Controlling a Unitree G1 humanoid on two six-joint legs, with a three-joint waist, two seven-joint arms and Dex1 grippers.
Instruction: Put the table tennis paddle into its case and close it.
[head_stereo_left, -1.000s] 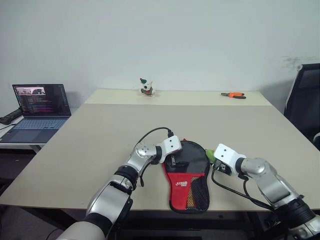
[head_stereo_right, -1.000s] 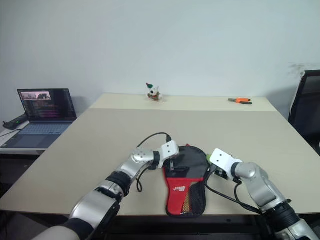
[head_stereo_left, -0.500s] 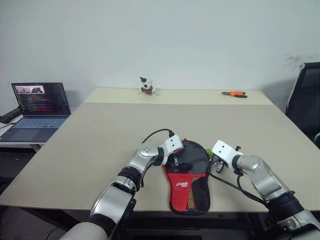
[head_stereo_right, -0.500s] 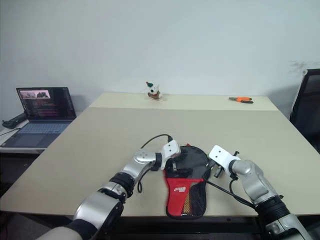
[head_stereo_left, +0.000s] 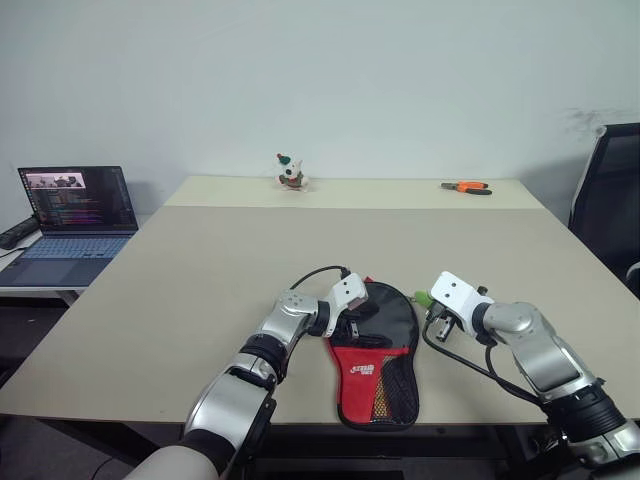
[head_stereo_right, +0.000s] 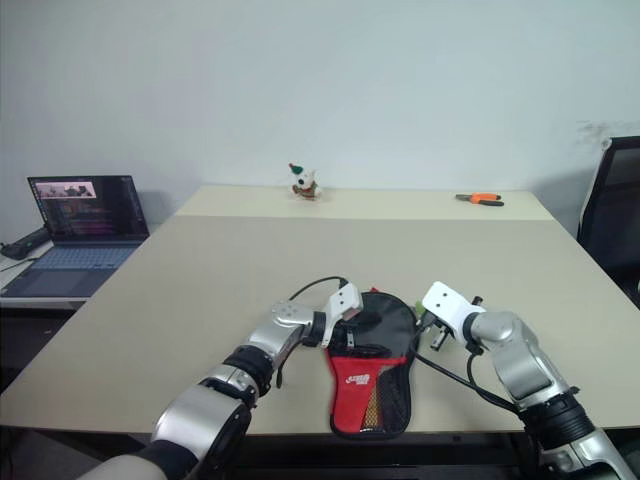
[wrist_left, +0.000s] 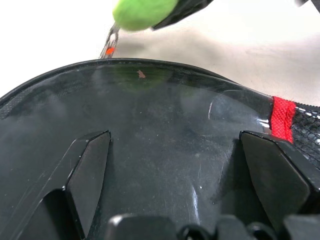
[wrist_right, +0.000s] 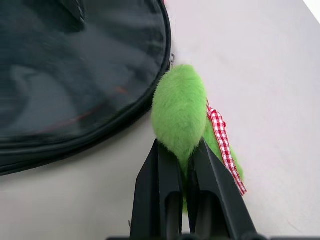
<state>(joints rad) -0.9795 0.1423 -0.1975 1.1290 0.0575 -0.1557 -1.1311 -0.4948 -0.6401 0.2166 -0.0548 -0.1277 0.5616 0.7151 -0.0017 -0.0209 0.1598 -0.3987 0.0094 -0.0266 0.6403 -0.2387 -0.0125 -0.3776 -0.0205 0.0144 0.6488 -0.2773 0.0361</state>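
The paddle itself is hidden, so whether it lies inside the case (head_stereo_left: 375, 350) cannot be told. The laptop (head_stereo_left: 62, 228) is at the picture's edge, its screen too small to read. The small figure (head_stereo_left: 290, 172) at the table's far end is too small to make out.

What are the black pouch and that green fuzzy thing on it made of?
The pouch looks like fabric with a glossy, plastic-like black face that shows reflections, a red cloth panel and a mesh pocket at the narrow end. The green pull looks like soft plush: its surface is fuzzy, with a red-and-white checked ribbon beside it. The right hand pinches it.
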